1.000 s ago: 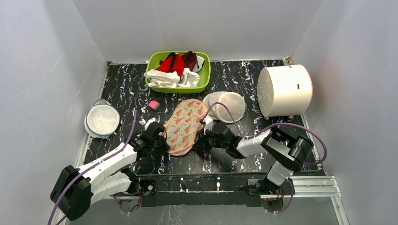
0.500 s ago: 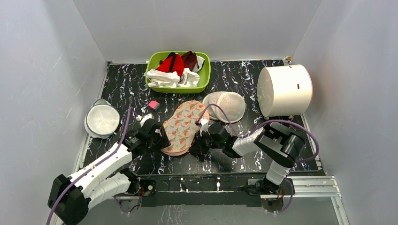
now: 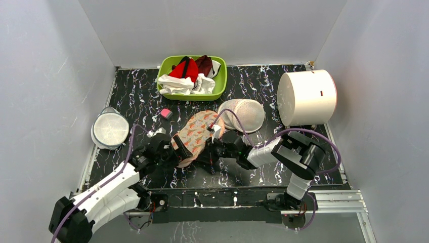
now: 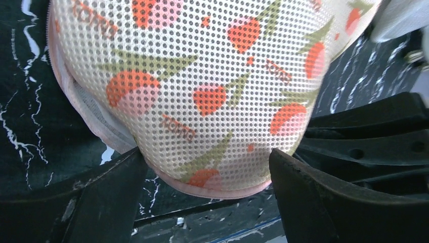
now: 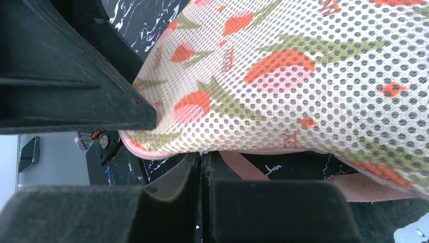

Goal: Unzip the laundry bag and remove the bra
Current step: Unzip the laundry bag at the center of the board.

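The laundry bag (image 3: 195, 135), peach mesh with red and green flowers and pink edging, is tilted up on the dark table between my two grippers. My left gripper (image 3: 169, 152) is open. In the left wrist view its fingers (image 4: 101, 202) stand on either side of the laundry bag's (image 4: 212, 96) rounded near end without pinching it. My right gripper (image 3: 211, 148) is shut at the bag's right edge. In the right wrist view my right gripper (image 5: 202, 158) pinches a small white bit of the zipper edging (image 5: 243, 151), beside a pink strap (image 5: 250, 169). The bra is hidden.
A green basket (image 3: 221, 87) of red and white clothes stands at the back. A white mesh dome (image 3: 245, 114) lies right of the bag, and another round mesh case (image 3: 110, 130) lies at the left. A white drum (image 3: 306, 97) sits at the right. A small pink item (image 3: 166, 113) lies nearby.
My left gripper has opened and let go of the bag's near end, drawing back a little. My right gripper has moved left, and the bag has tipped up and shifted left.
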